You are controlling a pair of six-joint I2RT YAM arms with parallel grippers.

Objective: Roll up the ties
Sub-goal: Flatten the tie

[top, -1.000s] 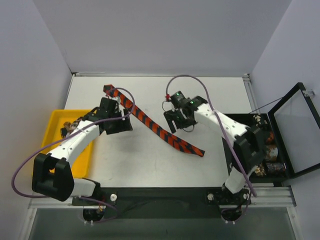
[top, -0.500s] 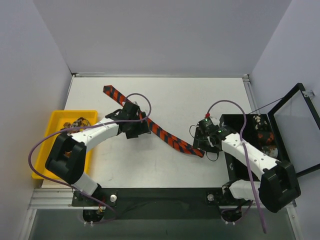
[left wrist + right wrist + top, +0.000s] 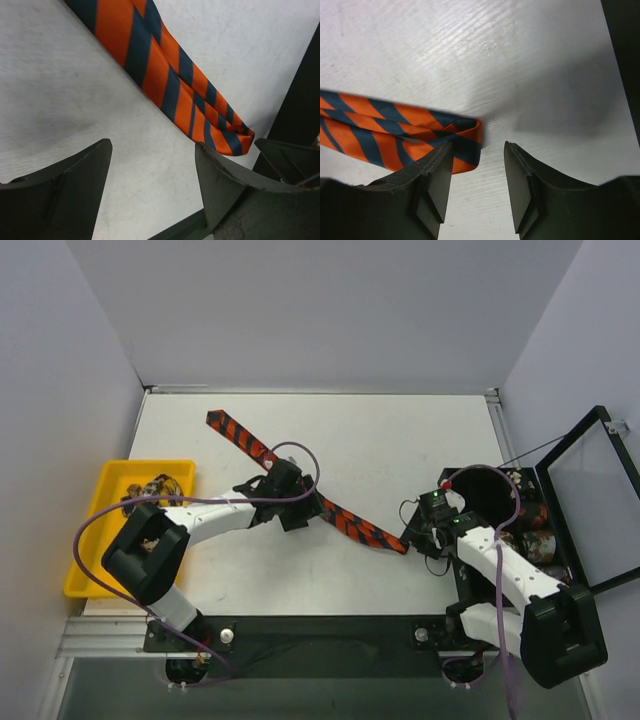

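Since the white table [image 3: 400, 440] is where the rolling must happen, I'd begin with how the cloth lies on it. The orange-and-black striped tie [image 3: 245, 443] runs flat and diagonal from the far left down toward the black box [image 3: 470, 480], well apart from the yellow bin [image 3: 100, 480].

The left gripper [image 3: 152, 155] hangs at the tie's middle stretch with its jaws wide and holding nothing, the cloth just ahead of its fingers. The right gripper [image 3: 477, 146] sits at the narrow end [image 3: 467, 155], also with its jaws apart. The folded tip lies against one finger [image 3: 437, 170], unpinched.

To my eye that tip is off-centre. It wants to sit squarely between the pads before closing, or only a corner gets caught and the roll starts crooked. The left could press the cloth flat meanwhile.
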